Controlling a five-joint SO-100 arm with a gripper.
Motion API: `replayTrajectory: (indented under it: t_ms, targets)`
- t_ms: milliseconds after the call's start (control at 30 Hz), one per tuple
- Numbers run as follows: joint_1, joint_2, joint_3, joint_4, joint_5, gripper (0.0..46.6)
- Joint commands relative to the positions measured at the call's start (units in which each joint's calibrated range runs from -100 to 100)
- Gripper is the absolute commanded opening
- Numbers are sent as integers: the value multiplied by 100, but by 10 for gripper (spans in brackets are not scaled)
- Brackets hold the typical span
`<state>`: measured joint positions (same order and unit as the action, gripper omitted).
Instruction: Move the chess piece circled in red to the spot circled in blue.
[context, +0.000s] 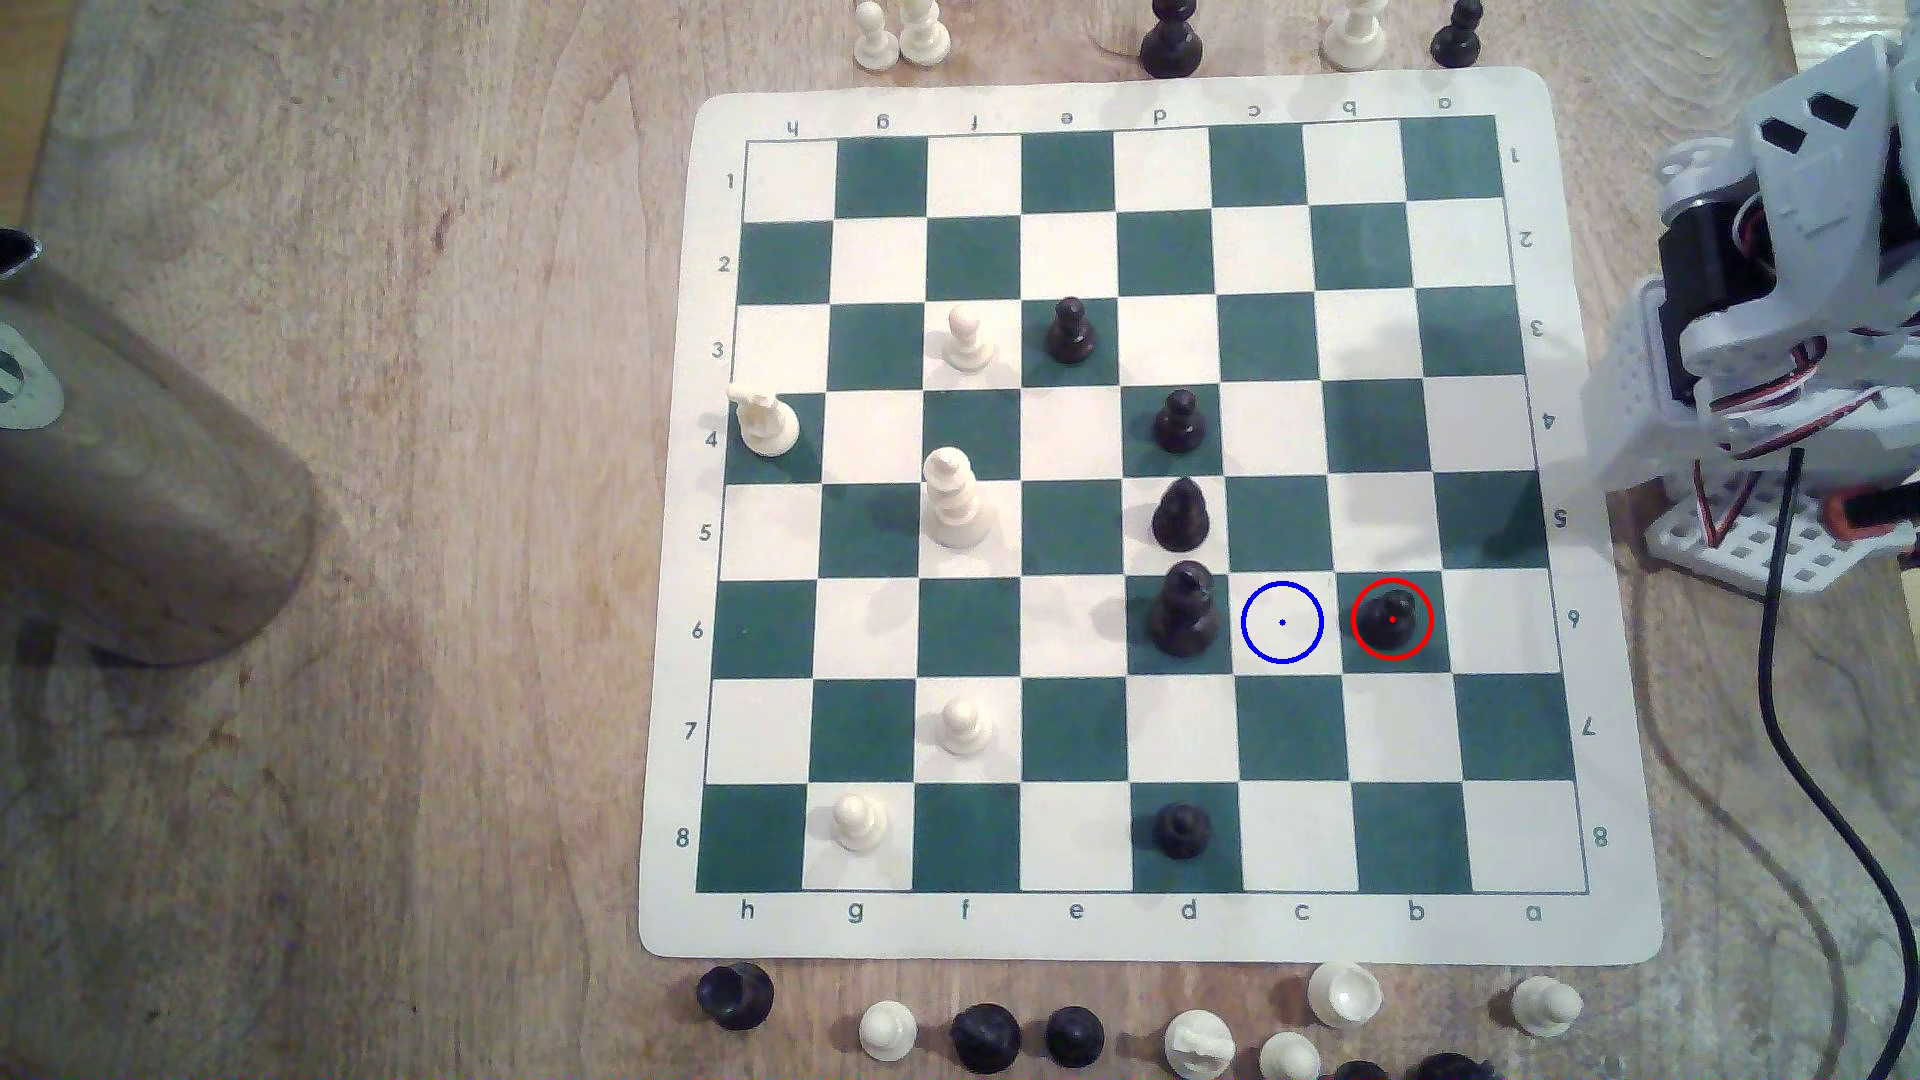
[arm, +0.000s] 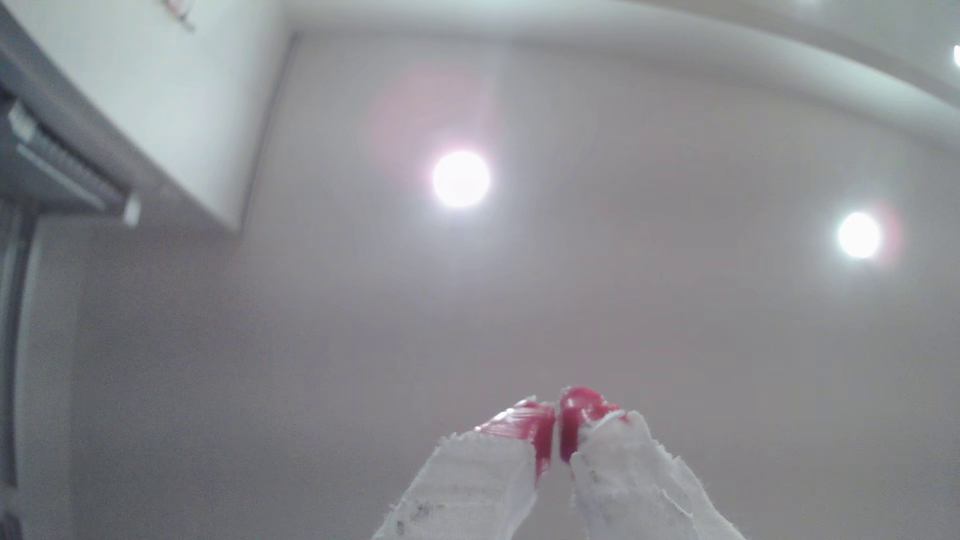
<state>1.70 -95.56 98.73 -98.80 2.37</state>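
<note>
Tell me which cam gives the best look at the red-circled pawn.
The exterior view. It looks down on the whole board, with the black pawn upright inside the red ring, one square to the exterior view's right of the blue-ringed square. The wrist view points up at ceiling lights, with the shut gripper in front.

Exterior view: even, warm-ish light, moderately bright, fairly sharp. Pieces on the chess mat (context: 1143, 935) throw soft, faint shadows in several directions. The wooden surface (context: 416, 623) looks dull, no strong glare. Wrist view: soft, hazy, low contrast. Two ceiling lights (arm: 461, 179) are blown out w/ pinkish flare halos. Red-tipped fingers (arm: 540, 431) blurred; edges of the ceiling lines bow from lens distortion.
</note>
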Motion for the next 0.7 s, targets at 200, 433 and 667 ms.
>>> replayTrajectory:
  t_ms: [200,433,667]
  targets:
    - [108,-28,-581,2026,0,2]
    - [14,-28,-1796,4999,-29,2]
    - [-1,-28,-2938,7858,-29,2]
